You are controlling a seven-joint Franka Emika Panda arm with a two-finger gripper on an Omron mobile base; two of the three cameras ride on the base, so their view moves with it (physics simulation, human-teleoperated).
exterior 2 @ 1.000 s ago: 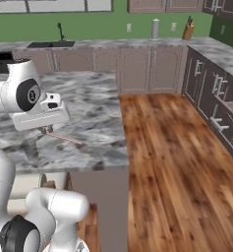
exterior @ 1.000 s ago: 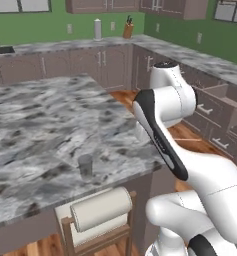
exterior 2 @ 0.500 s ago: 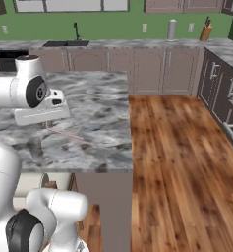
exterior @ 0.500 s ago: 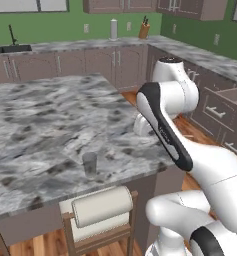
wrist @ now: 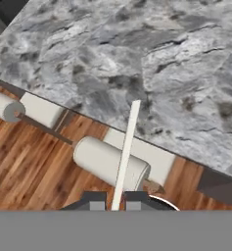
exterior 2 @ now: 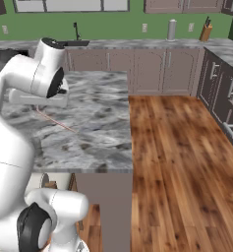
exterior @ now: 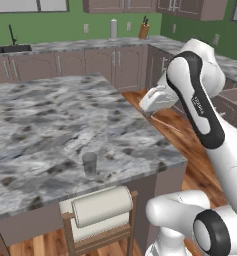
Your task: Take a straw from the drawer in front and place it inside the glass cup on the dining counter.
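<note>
hand view: claw (wrist: pixel 112 202) clamped on straw (wrist: pixel 126 153), which jutted out over counter (wrist: pixel 137 59) edge; paper towel roll (wrist: pixel 110 163) lay below; cup (exterior: pixel 90 163) was out of view.

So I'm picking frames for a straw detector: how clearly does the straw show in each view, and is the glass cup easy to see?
Hand view: the straw is sharp and broad but washed to pale cream, held in the shut gripper. Left base view: straw a faint thin line over wood floor; glass cup is dim grey, low contrast on the dining counter. Right base view: straw hair-thin against the marble.
</note>
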